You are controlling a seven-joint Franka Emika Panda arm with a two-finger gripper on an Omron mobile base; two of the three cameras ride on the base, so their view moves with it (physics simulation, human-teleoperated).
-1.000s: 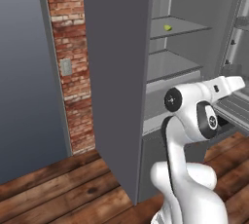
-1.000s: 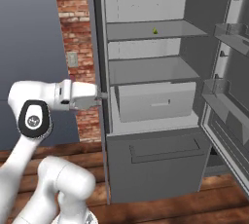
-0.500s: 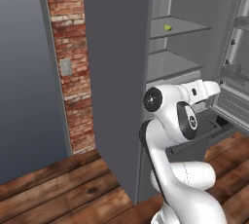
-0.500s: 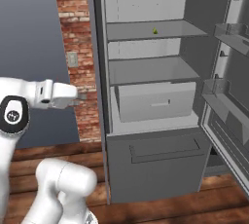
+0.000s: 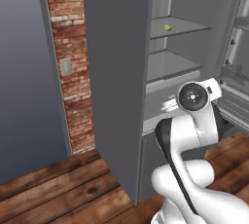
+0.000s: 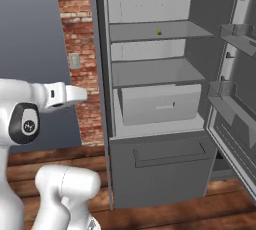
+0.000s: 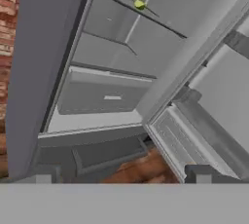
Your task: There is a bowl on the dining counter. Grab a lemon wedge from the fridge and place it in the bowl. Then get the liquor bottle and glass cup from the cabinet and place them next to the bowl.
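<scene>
Small, light and squishy-looking lemon wedge (image 7: 139,5) on the fridge (image 6: 150,124) shelf, best pinched softly by its sides with the wide-open, empty gripper (image 7: 121,175).

This was a home kitchen. A tall dark grey fridge (image 6: 150,124) stood open, its light grey shelves and a drawer (image 6: 160,104) showing inside and a small lemon wedge (image 6: 159,32) lying on an upper shelf. Just left of the fridge rose a red brick wall (image 5: 70,67), and wooden floorboards (image 5: 53,189) ran beneath.
</scene>
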